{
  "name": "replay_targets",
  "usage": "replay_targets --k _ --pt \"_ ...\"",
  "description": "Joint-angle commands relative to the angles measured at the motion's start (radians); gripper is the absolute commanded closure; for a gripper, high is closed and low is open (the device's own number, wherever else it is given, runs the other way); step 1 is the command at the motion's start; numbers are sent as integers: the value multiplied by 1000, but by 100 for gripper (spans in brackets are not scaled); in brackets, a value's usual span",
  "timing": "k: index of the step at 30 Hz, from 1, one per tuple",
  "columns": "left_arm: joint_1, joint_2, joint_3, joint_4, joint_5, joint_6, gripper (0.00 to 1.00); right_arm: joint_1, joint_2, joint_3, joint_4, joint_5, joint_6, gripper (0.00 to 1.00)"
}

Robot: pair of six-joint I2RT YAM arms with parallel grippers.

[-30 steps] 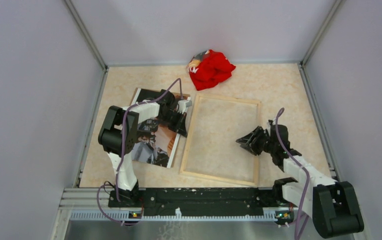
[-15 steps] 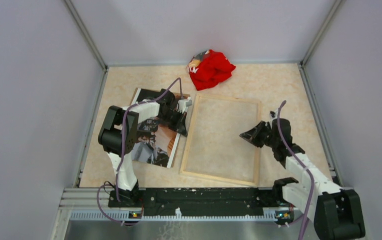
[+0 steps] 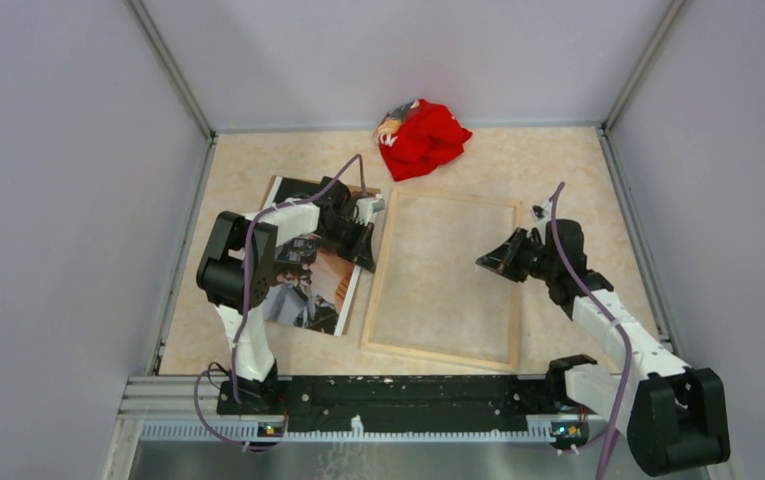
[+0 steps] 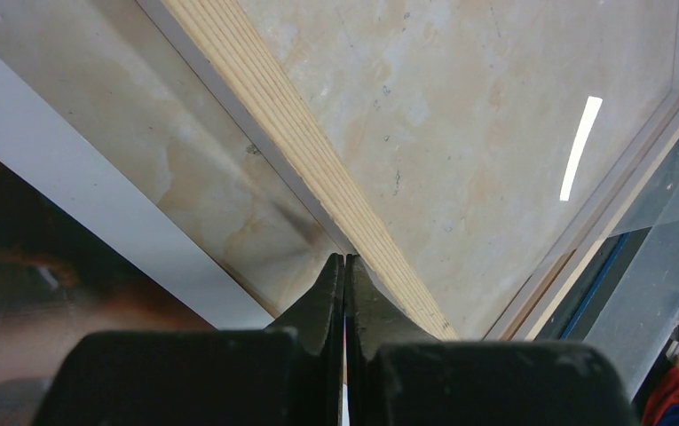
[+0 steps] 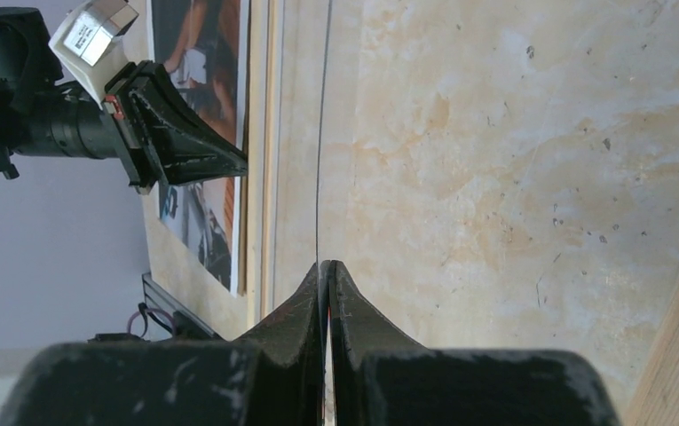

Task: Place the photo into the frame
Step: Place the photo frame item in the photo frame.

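The frame (image 3: 378, 270) lies flat mid-table, pale wood edges up. To its left lies the photo (image 3: 308, 285), picture side up, partly under my left arm. My left gripper (image 3: 370, 243) is shut and empty, its tips (image 4: 345, 258) down in the strip of table between the photo's white border (image 4: 96, 204) and the frame's left rail (image 4: 318, 169). My right gripper (image 3: 484, 262) hovers over the frame's right part, shut on the edge of the thin clear pane (image 5: 322, 177). The pane shows edge-on as a fine line running from the tips (image 5: 326, 264).
A crumpled red cloth (image 3: 423, 137) lies at the back, just beyond the frame's far edge. Grey walls close in the left, back and right. The arm bases and a black rail (image 3: 408, 390) run along the near edge.
My right gripper has gone from open to shut and shifted slightly towards the back over the frame's right side. The area inside the frame looks hazier. My left arm has not moved.
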Motion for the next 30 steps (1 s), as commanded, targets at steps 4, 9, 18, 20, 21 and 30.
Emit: replay_targets --k 4,9,18,20,21,30 --pt "0 -35 17 10 42 -4 100 -6 -11 -13 -16 -56 -2 100" --pt "0 -31 30 6 46 -9 100 -45 -38 -4 24 -114 59 100" --pt "4 -47 65 -8 65 -23 100 -53 -69 44 123 -227 192 100" --pt "5 -46 65 -3 65 -25 100 -53 -63 52 161 -257 218 100" --pt "8 -44 68 -4 62 -26 99 -53 -59 58 166 -265 223 100" --pt "23 -37 52 2 59 -17 95 -51 -74 166 150 -276 248 100"
